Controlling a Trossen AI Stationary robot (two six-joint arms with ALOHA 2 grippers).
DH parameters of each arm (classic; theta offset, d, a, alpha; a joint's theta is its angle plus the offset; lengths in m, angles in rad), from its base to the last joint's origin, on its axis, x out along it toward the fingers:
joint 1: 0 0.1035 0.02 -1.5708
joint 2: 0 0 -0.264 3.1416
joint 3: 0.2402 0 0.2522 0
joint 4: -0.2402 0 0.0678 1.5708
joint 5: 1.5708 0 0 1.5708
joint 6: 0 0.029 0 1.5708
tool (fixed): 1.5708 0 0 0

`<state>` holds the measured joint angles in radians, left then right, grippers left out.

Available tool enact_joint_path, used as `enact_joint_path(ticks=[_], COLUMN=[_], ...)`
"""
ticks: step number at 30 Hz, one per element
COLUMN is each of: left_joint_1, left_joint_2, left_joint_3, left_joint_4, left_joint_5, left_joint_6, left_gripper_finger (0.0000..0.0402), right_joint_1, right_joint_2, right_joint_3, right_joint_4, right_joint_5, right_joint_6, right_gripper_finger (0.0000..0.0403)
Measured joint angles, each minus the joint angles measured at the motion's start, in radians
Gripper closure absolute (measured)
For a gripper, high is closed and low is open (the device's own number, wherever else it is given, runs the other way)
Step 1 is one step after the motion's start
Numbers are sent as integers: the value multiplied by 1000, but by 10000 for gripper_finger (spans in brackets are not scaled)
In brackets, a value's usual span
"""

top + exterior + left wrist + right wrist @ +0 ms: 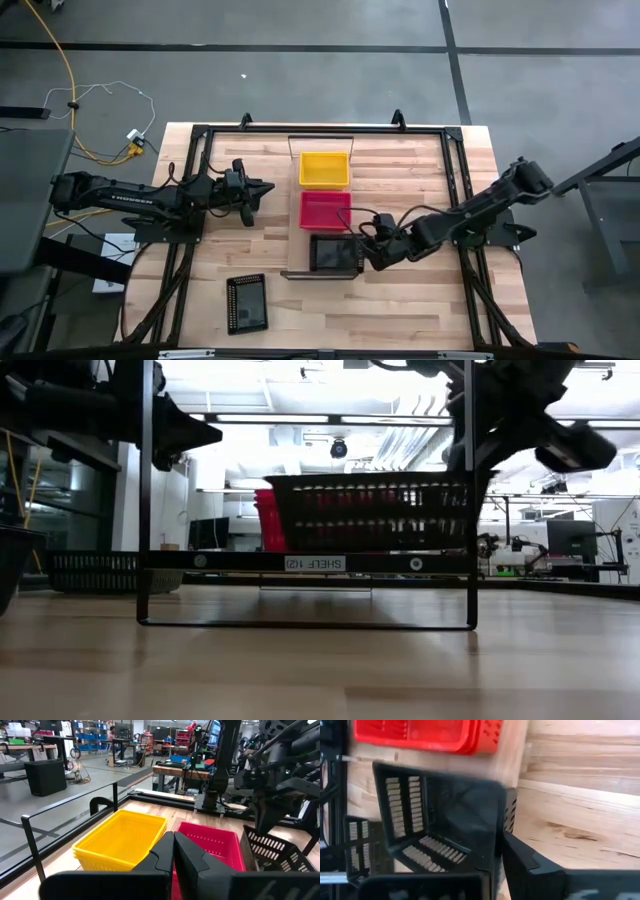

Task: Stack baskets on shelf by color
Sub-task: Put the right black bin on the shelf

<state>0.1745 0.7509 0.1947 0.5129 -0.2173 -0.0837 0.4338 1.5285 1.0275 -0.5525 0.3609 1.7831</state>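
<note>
A yellow basket (324,168) and a red-pink basket (326,210) sit in a row on the shelf (296,272), and both also show in the left wrist view as the yellow basket (122,837) and the red-pink basket (210,845). My right gripper (363,249) is shut on a black basket (334,252) at the shelf's near end, next to the red-pink one. A second black basket (246,302) lies flat on the table, nearer and to the left. My left gripper (264,187) is shut and hovers left of the shelf, touching nothing. My right gripper holds the black basket (445,820) by its right-hand side wall (499,840). One finger is inside the basket and the other finger (530,865) is outside. It comes slanting down from the table's right. In the low view the basket's bottom (370,546) is level with the shelf plank; whether it rests there I cannot tell.
Thin dark metal bars (147,490) stand at the shelf's ends, and a dark frame (455,170) runs around the tabletop. There is bare wood (400,310) on the near side of the table, right of the loose black basket (100,571).
</note>
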Motion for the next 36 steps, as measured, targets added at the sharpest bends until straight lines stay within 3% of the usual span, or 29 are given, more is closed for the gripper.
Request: enact_joint_path(ticks=[12, 19, 26, 29, 34, 36], left_joint_1=[0, 0, 0, 0, 0, 0], left_joint_2=[0, 0, 0, 0, 0, 0], left_joint_3=[0, 0, 0, 0, 0, -1], left_joint_4=[-18, -23, -42, -41, -43, -46], left_joint_5=[-3, -3, -6, -15, -54, -63], left_joint_6=[0, 0, 0, 0, 1, 1], left_gripper_finger=[401, 402, 401, 401, 402, 402], right_joint_1=[-35, -30, 3, 5, 5, 5], right_joint_2=[15, -41, -49, -49, -42, -42], right_joint_3=[0, 0, -23, -89, -200, -211], right_joint_4=[78, 18, -193, -107, 144, 192], right_joint_5=[12, 33, -43, -54, -49, -27], right_joint_6=[-242, -450, -516, -509, -539, -553], right_gripper_finger=[273, 257, 263, 292, 387, 391])
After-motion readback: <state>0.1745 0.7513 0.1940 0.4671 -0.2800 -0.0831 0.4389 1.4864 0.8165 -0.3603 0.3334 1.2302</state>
